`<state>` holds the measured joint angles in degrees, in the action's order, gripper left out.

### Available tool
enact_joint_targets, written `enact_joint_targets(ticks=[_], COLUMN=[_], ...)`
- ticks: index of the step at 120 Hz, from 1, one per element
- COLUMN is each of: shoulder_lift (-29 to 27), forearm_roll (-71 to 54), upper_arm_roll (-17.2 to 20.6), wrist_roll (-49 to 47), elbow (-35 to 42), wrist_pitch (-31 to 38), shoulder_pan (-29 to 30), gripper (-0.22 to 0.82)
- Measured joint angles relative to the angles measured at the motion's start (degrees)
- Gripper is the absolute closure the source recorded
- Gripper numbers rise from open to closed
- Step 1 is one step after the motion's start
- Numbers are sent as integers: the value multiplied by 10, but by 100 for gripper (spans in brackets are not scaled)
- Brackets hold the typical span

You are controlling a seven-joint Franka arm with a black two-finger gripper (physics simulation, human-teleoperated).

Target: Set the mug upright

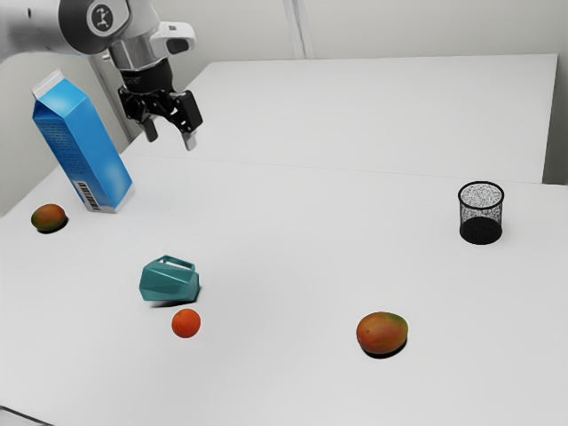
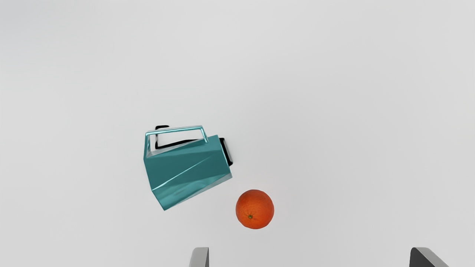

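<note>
1. Wrist view: gripper [image 1: 170, 140] wide open, holding nothing.
2. Beyond its fingertips, an orange [image 2: 255, 209], then the mug [image 2: 189, 168] near it, lying on its side on the table [image 2: 334, 111].
3. Exterior view: mango [image 1: 382, 333] nearest; farther, an upright mesh cup [image 1: 481, 229].
4. Farther still, a blue carton [image 1: 93, 151] with a barcode [image 1: 87, 196]; its print [image 1: 60, 142] is illegible.

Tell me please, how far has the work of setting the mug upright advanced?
Nothing of it looks done: the teal mug lies on its side on the table, near the orange. In hand: nothing; the gripper is open above the table, away from the mug. Left: grasping the mug, turning it onto its base and releasing it.
</note>
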<state>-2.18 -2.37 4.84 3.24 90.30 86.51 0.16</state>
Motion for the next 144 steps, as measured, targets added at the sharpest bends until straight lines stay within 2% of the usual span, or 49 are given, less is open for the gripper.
enact_joint_targets(ticks=[16,48,81,109,144], shoulder_lift=[-3,-46,-86,-86,-69], forearm_roll=[0,6,75,151,222], upper_arm_roll=[0,0,0,0,0], wrist_roll=[0,1,25,80,166], elbow=[6,73,162,241,319], wrist_pitch=[2,26,61,116,175], shoulder_pan=[-3,15,110,201,275], gripper=[2,2,2,2,2])
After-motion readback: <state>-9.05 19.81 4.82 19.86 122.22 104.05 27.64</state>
